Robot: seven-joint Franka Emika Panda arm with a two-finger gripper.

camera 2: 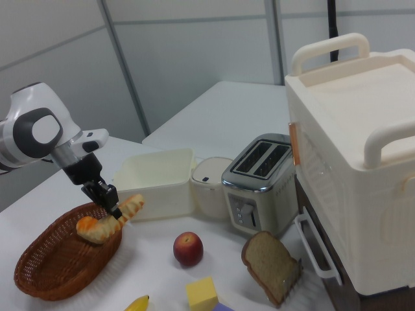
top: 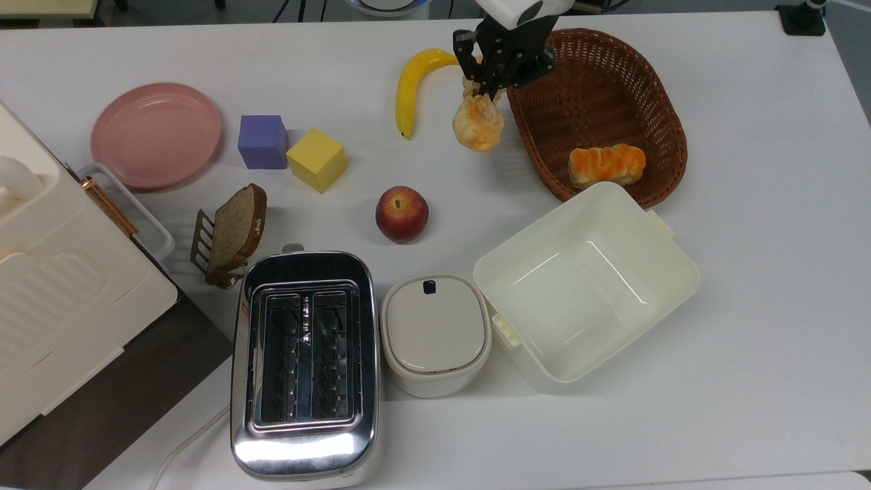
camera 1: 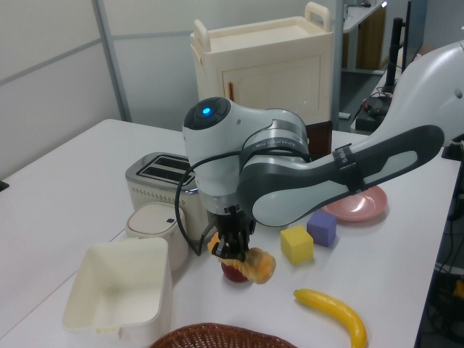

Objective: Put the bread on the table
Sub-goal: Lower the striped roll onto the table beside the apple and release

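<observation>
Bread up in the air, gripped, just off the basket's edge.

Going left to right in the top view: pink plate (top: 156, 134), purple cube (top: 263, 141) touching yellow cube (top: 316, 160), brown bread slice (top: 235, 229) propped in a small rack, toaster (top: 305, 364) below, banana (top: 412, 84) and apple (top: 401, 214) mid-table. Then gripper (top: 487, 87) with fingers clamped on the bread (top: 478, 121), hanging tilted above the table (top: 762, 272), between banana and wicker basket (top: 663, 102). Stubby orange roll (top: 607, 165) lying inside the basket. Open cream box (top: 586, 286) just below, lidded cream pot (top: 435, 333) on its left. In the left view, bread (camera 1: 257, 264) dangling in front of the apple; in the right view, bread (camera 2: 107, 220) over the basket rim.
</observation>
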